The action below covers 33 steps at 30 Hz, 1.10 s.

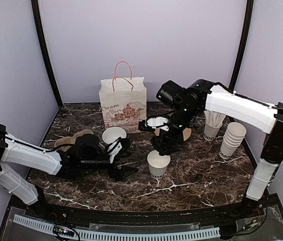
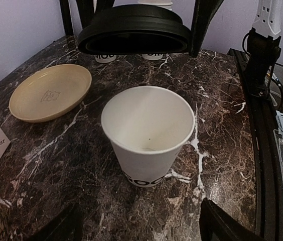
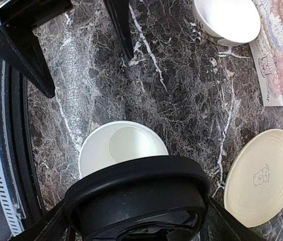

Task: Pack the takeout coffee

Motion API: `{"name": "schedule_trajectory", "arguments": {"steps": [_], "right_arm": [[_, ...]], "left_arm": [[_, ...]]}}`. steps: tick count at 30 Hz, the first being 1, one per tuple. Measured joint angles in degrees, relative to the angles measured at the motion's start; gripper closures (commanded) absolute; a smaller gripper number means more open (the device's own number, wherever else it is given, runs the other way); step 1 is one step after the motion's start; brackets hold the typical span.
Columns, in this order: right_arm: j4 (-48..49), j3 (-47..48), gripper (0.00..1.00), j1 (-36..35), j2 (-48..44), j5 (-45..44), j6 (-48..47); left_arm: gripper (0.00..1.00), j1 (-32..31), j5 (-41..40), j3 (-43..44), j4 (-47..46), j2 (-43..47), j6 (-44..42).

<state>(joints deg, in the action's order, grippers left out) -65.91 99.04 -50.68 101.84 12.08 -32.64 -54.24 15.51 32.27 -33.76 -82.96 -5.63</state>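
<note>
**A:** Where is the coffee cup?

**B:** A white paper cup (image 1: 158, 163) stands upright around the middle of the marble surface (image 1: 201, 175), a little toward the near edge. Its top is open, and there is black lettering near its base.

**A:** And the lid?

**B:** The black lid (image 3: 136, 191) is clamped level between the fingers of the right gripper (image 1: 162, 143). It hangs above the cup's mouth, apart from it and not squarely over it.

**A:** The other arm?

**B:** The left gripper (image 1: 126, 156) lies low on the cup's left with its jaws spread wide. The cup sits just beyond the fingertips, untouched.

**A:** Anything else on there?

**B:** An open white bowl (image 1: 114, 134) stands just behind the left gripper, toward the far edge. A paper bag (image 1: 123, 103) with pink handles is upright at the far edge. A beige plate (image 2: 50, 92) lies right of the bag, partly hidden under the right arm. A stack of lidless cups (image 1: 232, 140) and a cup of white sticks (image 1: 213, 125) stand near the right edge.
</note>
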Motion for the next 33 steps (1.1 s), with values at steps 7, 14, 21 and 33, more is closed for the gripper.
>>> {"name": "schedule_trajectory", "arguments": {"steps": [7, 14, 21, 33], "right_arm": [[-0.2, 0.0, 0.30, -3.5, 1.9, -4.5, -0.4], [-0.5, -0.1, 0.28, -5.4, 4.3, -7.5, -1.0], [-0.6, -0.1, 0.28, -5.7, 5.2, -9.3, -1.2], [-0.9, -0.1, 0.23, -6.8, 7.1, -10.8, -1.2]], "left_arm": [[0.18, 0.0, -5.9, -4.9, 0.6, 5.8, 3.2], [0.19, 0.0, -8.8, -6.3, 0.7, 7.9, 4.2], [0.19, 0.0, -10.1, -7.3, 0.6, 8.1, 4.9], [0.19, 0.0, -10.7, -7.8, 0.6, 9.0, 4.9]]}}
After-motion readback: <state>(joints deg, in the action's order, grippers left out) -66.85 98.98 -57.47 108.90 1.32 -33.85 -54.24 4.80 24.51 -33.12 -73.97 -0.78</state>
